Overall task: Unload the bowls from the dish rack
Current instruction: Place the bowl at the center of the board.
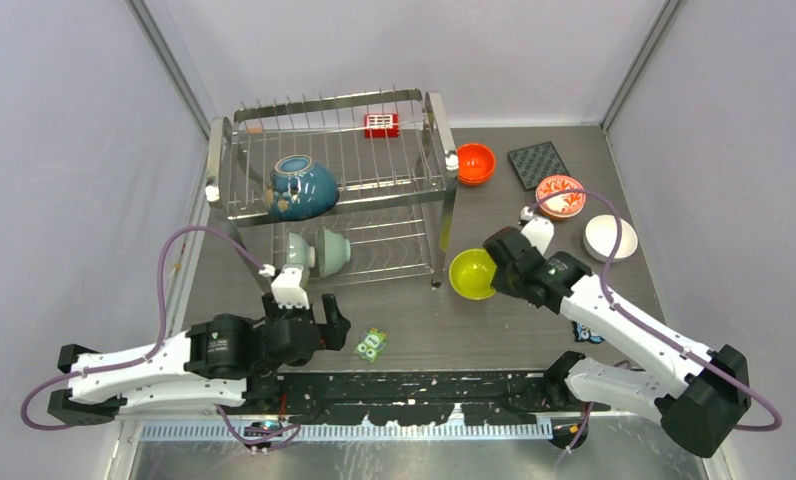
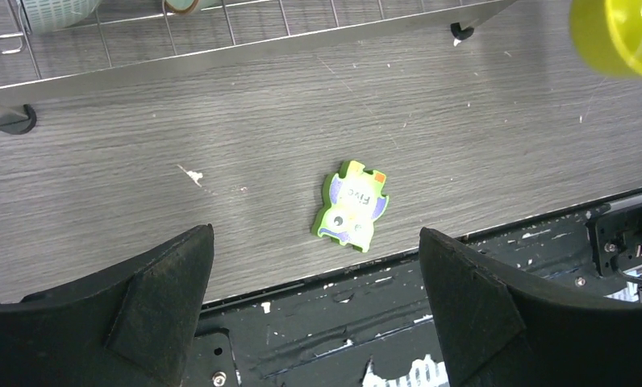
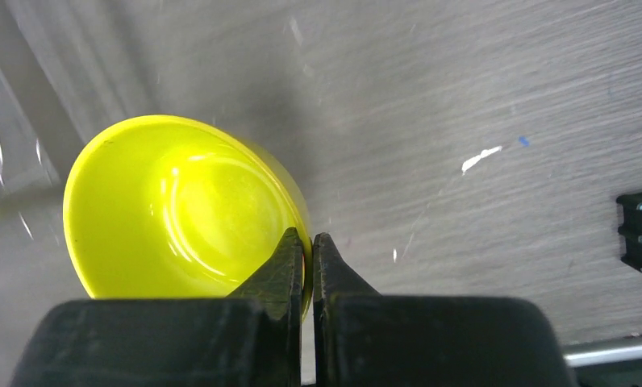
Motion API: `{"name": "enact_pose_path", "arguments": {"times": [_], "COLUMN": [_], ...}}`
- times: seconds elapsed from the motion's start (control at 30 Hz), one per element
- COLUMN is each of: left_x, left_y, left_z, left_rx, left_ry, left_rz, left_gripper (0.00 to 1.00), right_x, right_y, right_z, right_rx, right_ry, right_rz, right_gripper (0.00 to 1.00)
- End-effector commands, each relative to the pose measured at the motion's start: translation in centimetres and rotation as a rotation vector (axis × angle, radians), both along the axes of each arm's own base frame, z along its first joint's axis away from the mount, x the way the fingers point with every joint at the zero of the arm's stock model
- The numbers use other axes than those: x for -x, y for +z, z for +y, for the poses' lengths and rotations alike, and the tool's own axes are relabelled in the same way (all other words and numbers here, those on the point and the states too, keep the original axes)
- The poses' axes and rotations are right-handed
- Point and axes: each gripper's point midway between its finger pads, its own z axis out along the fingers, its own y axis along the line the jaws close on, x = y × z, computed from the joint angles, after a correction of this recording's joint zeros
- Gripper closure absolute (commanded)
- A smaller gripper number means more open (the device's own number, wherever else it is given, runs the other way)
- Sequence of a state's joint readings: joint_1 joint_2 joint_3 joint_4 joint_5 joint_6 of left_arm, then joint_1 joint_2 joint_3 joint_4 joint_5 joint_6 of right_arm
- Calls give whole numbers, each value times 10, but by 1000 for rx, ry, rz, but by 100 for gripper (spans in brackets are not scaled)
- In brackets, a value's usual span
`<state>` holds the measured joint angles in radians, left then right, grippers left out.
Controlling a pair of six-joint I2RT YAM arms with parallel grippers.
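The right gripper (image 3: 308, 242) has its fingers pinched together on the rim of the yellow-green bowl (image 3: 181, 210), one finger inside the lip and one outside, and the bowl hangs tilted over the table (image 1: 534, 320) just right of the dish rack (image 1: 324, 100); I can't tell from here whether its base touches the wood. I'd judge the job now is setting it down, and the way to do that well is to level the bowl first, lower it until the foot sits flat, and only then let the fingers part (a rim pinch like this lets a glossy bowl swing or slip if hurried). It should land in the bare patch clear of the rack's leg and of the orange bowl (image 1: 476, 163), flowered bowl (image 1: 560, 196) and white bowl (image 1: 610, 237) already out on the table. The left gripper (image 2: 315, 238) is spread wide with nothing in it, above the table's near edge. The yellow-green bowl is small, smooth and shiny, with light glinting inside it. In the rack there remain a dark teal-blue bowl (image 1: 302, 187) on its side on the upper tier and two pale green bowls (image 1: 332, 250) on edge below.
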<state>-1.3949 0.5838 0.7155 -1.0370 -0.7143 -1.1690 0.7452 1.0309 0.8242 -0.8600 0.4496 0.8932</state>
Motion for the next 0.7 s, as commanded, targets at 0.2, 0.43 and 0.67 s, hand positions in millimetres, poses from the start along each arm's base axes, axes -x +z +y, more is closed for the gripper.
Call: {"name": "enact_pose_path", "arguments": {"times": [0.2, 0.43, 0.67], "left_x": [-5, -8, -9], "left_y": [-2, -1, -5], "left_z": [2, 9, 16], "left_rx": [28, 59, 52], "left_ry": [14, 37, 49], "left_rz": [-39, -63, -69], "left_gripper": [0, 0, 1], "right_x": [-116, -171, -200], "right_y": [11, -4, -17], "right_z": [-52, -65, -73], "right_rx": [-88, -59, -38], "right_ry": [-359, -411, -418], "right_rz": [-177, -134, -99], "right_gripper": [99, 99, 99]}}
